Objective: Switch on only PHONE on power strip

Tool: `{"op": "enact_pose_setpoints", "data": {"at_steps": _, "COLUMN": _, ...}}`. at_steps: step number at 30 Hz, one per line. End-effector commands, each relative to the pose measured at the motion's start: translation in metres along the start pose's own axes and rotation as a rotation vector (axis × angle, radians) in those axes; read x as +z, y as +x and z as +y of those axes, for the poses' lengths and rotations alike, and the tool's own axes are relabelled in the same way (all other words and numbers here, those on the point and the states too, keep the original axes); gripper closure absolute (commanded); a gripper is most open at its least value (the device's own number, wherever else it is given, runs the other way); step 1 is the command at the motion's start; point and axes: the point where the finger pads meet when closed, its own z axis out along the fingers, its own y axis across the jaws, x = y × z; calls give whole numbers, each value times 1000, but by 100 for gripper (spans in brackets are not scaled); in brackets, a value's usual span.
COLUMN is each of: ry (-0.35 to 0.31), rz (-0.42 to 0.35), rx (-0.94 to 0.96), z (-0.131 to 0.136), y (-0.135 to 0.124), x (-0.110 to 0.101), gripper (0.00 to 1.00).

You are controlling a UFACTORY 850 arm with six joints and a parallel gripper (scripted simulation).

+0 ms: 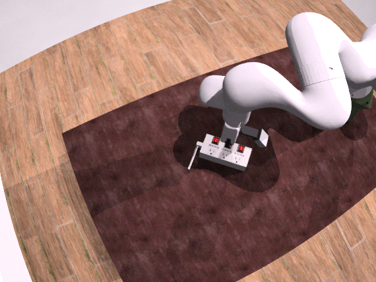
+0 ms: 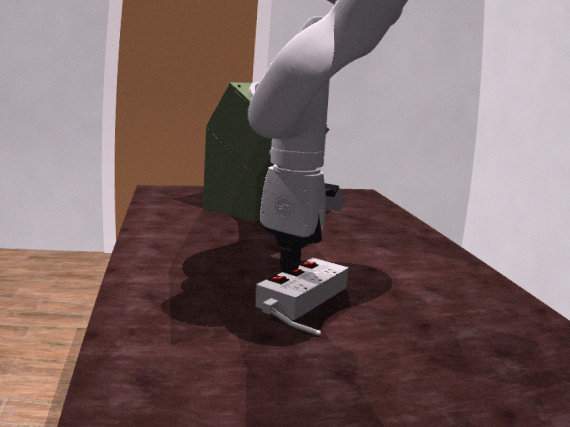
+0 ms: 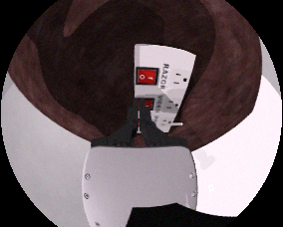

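Right now, nearest me, the short grey cable stub (image 2: pixel 295 324) pokes out of the power strip (image 2: pixel 320 287) toward about five o'clock, and the strip lies flat and right way up on the dark table (image 2: pixel 440 321), roughly in the middle of it. Its jaws pinched together on nothing, the gripper (image 2: pixel 291 265) stands straight down over the middle switch (image 3: pixel 146 104), its black fingertips touching it or nearly so. The end switch (image 3: pixel 146 77) beyond it, marked RAZOR, shows bright red, and I cannot read which switch is PHONE. My worry is the narrow tip: if it lands off-centre it could slide off the rocker, leave it half-thrown, or nudge a neighbouring switch. A hard sideways push might also skid or tip the light strip. Behind, at twelve o'clock, the green block (image 2: pixel 235 171) stands well apart and poses no trouble.
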Motion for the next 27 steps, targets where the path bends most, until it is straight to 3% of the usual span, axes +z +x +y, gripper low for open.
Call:
{"op": "enact_pose_setpoints", "data": {"at_steps": 1, "ry": -1, "rz": 0, "rx": 0, "z": 1, "y": 0, "x": 0, "gripper": 100}}
{"op": "enact_pose_setpoints", "data": {"at_steps": 15, "ry": -1, "rz": 0, "rx": 0, "z": 1, "y": 0, "x": -6, "gripper": 100}}
{"op": "enact_pose_setpoints", "data": {"at_steps": 27, "ry": -1, "rz": 0, "rx": 0, "z": 1, "y": 0, "x": -37, "gripper": 100}}
